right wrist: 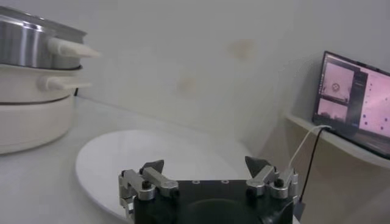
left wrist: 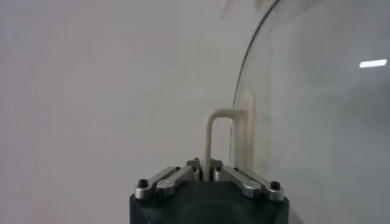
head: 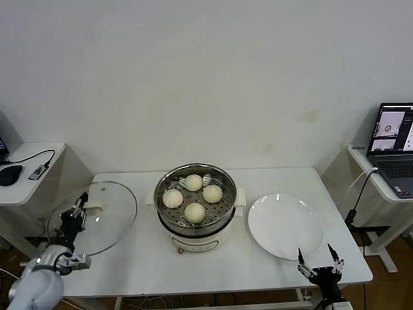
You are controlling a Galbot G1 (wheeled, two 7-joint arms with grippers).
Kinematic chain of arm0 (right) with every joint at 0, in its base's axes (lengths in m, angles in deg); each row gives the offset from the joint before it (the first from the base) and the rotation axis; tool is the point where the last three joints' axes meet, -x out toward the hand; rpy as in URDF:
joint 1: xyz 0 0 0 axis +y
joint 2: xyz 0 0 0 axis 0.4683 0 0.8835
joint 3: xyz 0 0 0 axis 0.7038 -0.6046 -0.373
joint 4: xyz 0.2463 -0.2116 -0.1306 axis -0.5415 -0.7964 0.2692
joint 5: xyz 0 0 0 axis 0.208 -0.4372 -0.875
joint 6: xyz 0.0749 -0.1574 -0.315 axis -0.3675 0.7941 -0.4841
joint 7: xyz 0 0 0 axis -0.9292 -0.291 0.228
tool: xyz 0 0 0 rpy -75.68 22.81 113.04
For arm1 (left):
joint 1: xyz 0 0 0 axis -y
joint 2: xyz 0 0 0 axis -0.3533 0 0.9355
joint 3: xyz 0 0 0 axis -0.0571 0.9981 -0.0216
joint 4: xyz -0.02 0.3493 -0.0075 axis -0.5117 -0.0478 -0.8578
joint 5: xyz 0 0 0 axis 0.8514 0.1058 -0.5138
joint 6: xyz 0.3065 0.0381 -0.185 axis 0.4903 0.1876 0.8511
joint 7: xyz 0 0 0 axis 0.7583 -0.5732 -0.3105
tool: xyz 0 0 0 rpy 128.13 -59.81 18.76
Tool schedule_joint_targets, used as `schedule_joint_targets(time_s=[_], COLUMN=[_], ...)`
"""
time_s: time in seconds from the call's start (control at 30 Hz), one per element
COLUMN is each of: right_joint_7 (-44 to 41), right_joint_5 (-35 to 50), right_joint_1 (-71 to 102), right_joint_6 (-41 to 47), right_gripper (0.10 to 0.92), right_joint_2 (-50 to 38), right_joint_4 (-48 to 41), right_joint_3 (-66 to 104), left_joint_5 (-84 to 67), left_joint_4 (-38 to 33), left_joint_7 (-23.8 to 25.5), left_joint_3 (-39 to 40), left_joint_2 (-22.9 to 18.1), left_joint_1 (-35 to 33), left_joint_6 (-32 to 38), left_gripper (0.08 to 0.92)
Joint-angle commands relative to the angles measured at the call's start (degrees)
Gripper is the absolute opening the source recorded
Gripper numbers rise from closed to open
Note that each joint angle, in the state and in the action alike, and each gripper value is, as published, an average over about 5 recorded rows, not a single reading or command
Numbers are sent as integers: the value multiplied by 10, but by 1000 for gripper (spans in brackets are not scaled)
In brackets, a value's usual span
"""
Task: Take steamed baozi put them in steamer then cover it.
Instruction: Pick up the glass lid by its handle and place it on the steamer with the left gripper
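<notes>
White table: left tool clenched on cover handle, well left of steamer.

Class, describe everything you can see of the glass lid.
The glass lid is round and clear with a thin metal rim and a cream-white handle at its centre. It is tilted up at the table's left end, beside the steamer, not on it. The left pincer is shut on its handle.
</notes>
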Motion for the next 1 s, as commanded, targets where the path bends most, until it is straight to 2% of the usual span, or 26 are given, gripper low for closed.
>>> schedule_joint_targets(time_s=[0.03,0.27,0.47,0.7,1.0], right_joint_7=[0,2,7,13,18], right_joint_5=[-9,-32,-53,-74,-87], right_joint_1=[0,0,-2,-7,-13], right_joint_6=[-2,-7,-9,-13,-18], right_gripper=[823,823,823,823,823], right_joint_2=[3,12,20,23,25], right_joint_4=[0,-4,-7,-13,-25], right_joint_3=[-5,-14,-20,-17,-17], left_joint_5=[-83,-90,-61,-18,2], left_joint_4=[-87,-113,-100,-57,1], left_joint_7=[68,84,103,131,142], left_joint_3=[38,182,310,381,432], left_joint_2=[98,90,47,-29,-71], left_joint_1=[57,149,263,333,376], left_joint_6=[-55,-101,-145,-186,-198], left_gripper=[153,153,153,153,153])
